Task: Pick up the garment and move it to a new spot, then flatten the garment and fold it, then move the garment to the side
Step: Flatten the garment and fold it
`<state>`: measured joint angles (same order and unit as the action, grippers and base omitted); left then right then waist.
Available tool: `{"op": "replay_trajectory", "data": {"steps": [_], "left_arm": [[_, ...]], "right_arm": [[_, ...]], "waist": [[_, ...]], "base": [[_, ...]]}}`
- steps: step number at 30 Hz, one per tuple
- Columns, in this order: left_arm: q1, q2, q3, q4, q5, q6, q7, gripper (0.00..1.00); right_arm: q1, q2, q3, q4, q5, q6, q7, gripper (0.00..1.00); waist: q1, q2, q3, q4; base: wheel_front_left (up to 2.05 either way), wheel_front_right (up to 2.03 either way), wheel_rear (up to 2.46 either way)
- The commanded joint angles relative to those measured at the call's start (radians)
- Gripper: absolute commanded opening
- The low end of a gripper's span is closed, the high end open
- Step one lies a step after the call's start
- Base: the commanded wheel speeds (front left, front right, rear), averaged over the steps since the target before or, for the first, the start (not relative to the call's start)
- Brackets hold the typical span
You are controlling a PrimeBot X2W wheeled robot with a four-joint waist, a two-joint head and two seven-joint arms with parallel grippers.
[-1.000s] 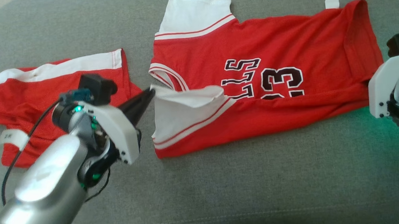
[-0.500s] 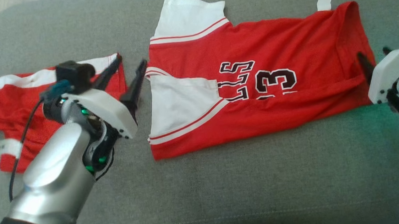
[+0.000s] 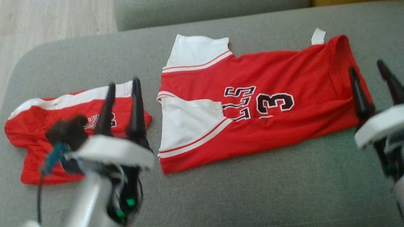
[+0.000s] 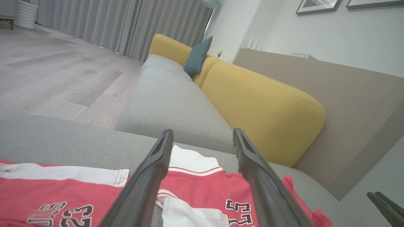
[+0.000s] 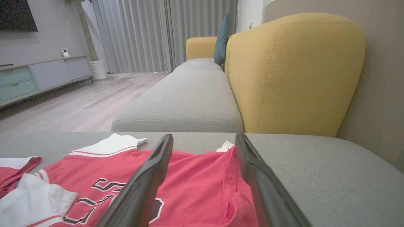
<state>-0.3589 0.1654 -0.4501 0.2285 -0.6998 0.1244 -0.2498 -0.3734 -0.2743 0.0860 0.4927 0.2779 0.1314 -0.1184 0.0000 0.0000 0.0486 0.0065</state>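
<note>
Grey sofa seat (image 3: 230, 198) carries the work, with a yellow backrest (image 5: 293, 72), a teal cushion (image 5: 222, 37) and pale curtains (image 5: 142, 34) behind it, and wood floor (image 3: 36, 22) off the robot's left. The red jersey (image 3: 292, 70) lies flat along the middle of the seat, doubled over lengthwise so that its dark lettering and a 3 are cut off at the near fold. Its neck end points to the robot's left, where 1 white sleeve sticks out at the far edge and another white panel lies folded over the front. Its hem end points right, with a small white tag (image 3: 317, 35) poking out at the far corner. A second red garment (image 3: 27, 134) with a white stripe lies apart from it on the left part of the seat. The left pincer (image 3: 124, 83) is spread and empty, its 2 fingers over the right edge of that second garment, just beside the gap to the jersey. The right pincer (image 3: 366, 65) is likewise spread and empty at the hem end: 1 finger crosses the hem in the head view, the other stands over bare grey seat
</note>
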Motion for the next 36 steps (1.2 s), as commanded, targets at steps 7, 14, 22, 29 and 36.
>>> {"op": "replay_trajectory", "data": {"steps": [7,14,22,29,36], "left_arm": [[0.189,-0.073,0.093,-0.077,0.145,-0.035,-0.012,1.0],[0.265,-0.107,0.105,0.031,0.221,-0.061,-0.012,1.0],[0.154,-0.109,0.081,0.276,0.271,-0.006,0.027,1.0],[0.056,-0.105,0.076,0.44,0.268,-0.003,0.08,1.0],[-0.014,-0.096,0.022,0.585,0.293,-0.032,0.17,1.0]], "right_arm": [[0.189,0.127,-0.103,-0.175,-0.108,-0.001,-0.062,1.0],[0.258,0.193,-0.137,-0.287,-0.182,-0.001,-0.054,1.0],[0.239,0.202,-0.137,-0.368,-0.202,-0.001,-0.018,1.0],[0.227,0.206,-0.149,-0.416,-0.2,-0.001,-0.009,1.0],[0.213,0.212,-0.157,-0.425,-0.208,-0.001,-0.01,1.0]], "waist": [[0.0,0.0,-0.047,-0.01],[0.0,0.0,-0.031,-0.047],[0.0,0.0,0.014,-0.105],[0.0,0.0,0.062,-0.142],[0.0,0.0,0.092,-0.158]], "base": [[0.0,0.0,0.0],[0.0,0.0,0.0],[0.0,0.0,0.0],[0.0,0.0,0.0],[0.0,0.0,0.0]]}}
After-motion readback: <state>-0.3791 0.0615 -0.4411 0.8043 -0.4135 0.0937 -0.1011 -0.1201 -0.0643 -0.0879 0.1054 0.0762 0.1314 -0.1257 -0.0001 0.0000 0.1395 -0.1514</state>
